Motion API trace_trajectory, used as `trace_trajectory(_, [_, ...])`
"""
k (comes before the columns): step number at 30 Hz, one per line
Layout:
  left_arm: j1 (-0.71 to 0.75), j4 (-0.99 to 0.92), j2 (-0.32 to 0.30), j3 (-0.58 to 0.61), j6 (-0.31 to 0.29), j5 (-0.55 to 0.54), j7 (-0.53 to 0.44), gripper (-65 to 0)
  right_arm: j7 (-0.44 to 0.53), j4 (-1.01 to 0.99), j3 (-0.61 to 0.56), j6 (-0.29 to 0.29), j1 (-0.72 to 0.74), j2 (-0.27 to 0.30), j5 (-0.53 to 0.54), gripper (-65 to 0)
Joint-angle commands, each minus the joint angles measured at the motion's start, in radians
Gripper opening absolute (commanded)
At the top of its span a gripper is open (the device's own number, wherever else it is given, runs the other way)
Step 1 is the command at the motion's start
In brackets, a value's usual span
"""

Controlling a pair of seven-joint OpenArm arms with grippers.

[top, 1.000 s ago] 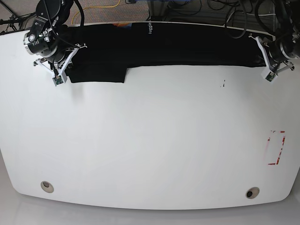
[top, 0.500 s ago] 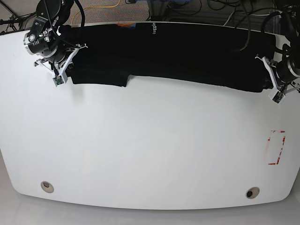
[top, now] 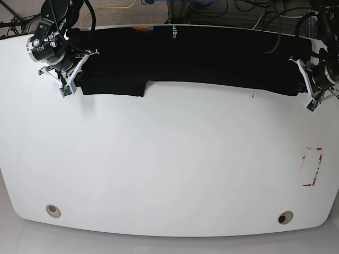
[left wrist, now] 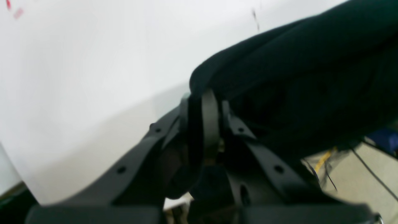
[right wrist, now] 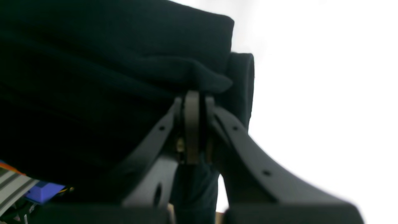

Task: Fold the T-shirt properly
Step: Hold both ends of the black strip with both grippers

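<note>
The black T-shirt (top: 185,58) lies stretched in a long band along the table's far edge, with small white lettering (top: 172,33) near the middle of its far edge. My right gripper (top: 68,83) at the base view's left is shut on the shirt's left end; the right wrist view shows its jaws closed on a fold of black cloth (right wrist: 199,77). My left gripper (top: 311,99) at the base view's right is shut on the shirt's right end; the left wrist view shows cloth (left wrist: 279,77) bunched over the closed jaws.
The white table (top: 169,159) has a red-marked rectangle (top: 311,166) near its right edge, a small dark speck (top: 252,95), and two round holes at the front, one at the left (top: 52,210) and one at the right (top: 285,217). Cables and gear lie behind the far edge.
My left gripper, holding the shirt's right end, swung toward the near side and then partly back toward the far edge. The shirt's right part shifted with it. My right gripper stayed put.
</note>
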Motion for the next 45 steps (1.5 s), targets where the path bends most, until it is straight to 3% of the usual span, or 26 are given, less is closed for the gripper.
trace_trajectory(1, [0.009, 0.016, -0.026, -0.012, -0.001, 0.006, -0.005, -62.1, 0.012, 0.015, 0.005, -0.001, 0.006, 0.012, -0.005, -65.0])
trace_trajectory(14, [0.097, 0.013, -0.035, -0.008, -0.001, 0.014, -0.010, -60.7, 0.012, 0.015, 0.005, -0.001, 0.005, 0.012, -0.005, -65.0])
trace_trajectory(17, [0.103, 0.010, -0.035, -0.005, -0.001, 0.015, -0.010, -54.6, 0.012, 0.015, 0.005, -0.001, 0.005, 0.012, -0.005, -65.0])
trace_trajectory(25, [0.106, 0.010, -0.062, 0.040, -0.001, 0.035, -0.010, -31.0, 0.012, 0.015, 0.005, -0.001, 0.005, 0.012, -0.005, -65.0])
trace_trajectory(27, [0.106, 0.010, -0.062, 0.041, -0.001, 0.043, -0.010, -28.3, 0.011, 0.015, 0.005, -0.001, 0.006, 0.012, -0.005, -65.0])
trace_trajectory(31, [0.104, 0.012, -0.062, 0.041, -0.001, 0.029, -0.007, -28.3, 0.011, 0.015, 0.005, -0.001, 0.006, 0.012, -0.002, -65.0])
trace_trajectory(40, [0.118, 0.015, -0.098, 0.040, -0.001, -0.158, 0.038, -28.3, 0.011, 0.015, 0.005, -0.001, 0.006, 0.012, 0.001, -65.0])
trace_trajectory(45, [0.121, 0.001, -0.063, 0.040, -0.001, -0.106, 0.019, -28.3, 0.012, 0.015, 0.011, -0.001, 0.006, 0.012, 0.001, -65.0])
